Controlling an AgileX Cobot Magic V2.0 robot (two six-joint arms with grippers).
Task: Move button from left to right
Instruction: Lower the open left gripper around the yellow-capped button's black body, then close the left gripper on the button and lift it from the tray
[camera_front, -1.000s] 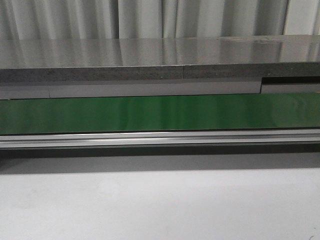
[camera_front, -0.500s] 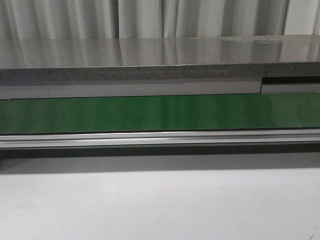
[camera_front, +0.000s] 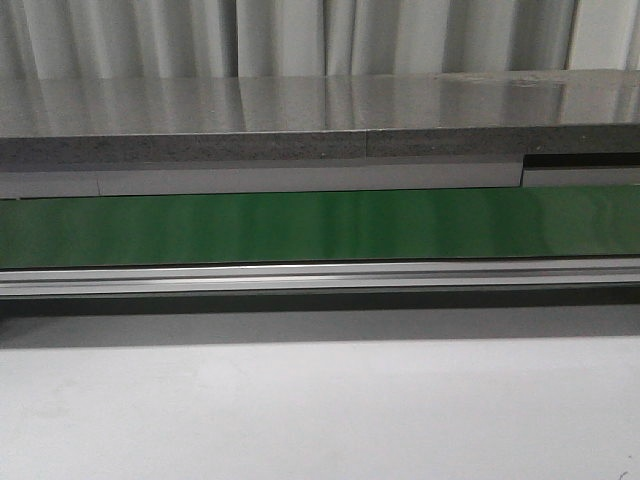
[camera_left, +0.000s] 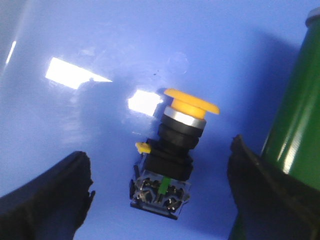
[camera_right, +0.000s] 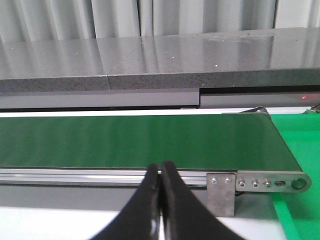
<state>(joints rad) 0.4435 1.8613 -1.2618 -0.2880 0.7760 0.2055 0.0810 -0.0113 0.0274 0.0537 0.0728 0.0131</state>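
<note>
The small push-button with a round yellow-orange mushroom cap and black blocky body (camera_left: 172, 150) lies on its side on a glossy blue surface (camera_left: 100, 45), seen only in the left wrist view. Its long axis runs from the terminal end of the body, nearest the fingers, to the cap, which points away from them and tilts toward the green belt (camera_left: 295, 115) at the picture's edge. The left gripper (camera_left: 160, 195) stands spread wide, one black finger (camera_left: 45, 200) on either side of the button, neither touching it. The right gripper (camera_right: 160, 200) has its two black fingers pressed together with nothing between them, facing the long green conveyor belt (camera_right: 140, 140) and its aluminium rail (camera_right: 75, 175). The front view shows the same belt (camera_front: 320, 225), a white desk (camera_front: 320, 410) before it and a grey stone slab (camera_front: 300, 120) behind.
</note>
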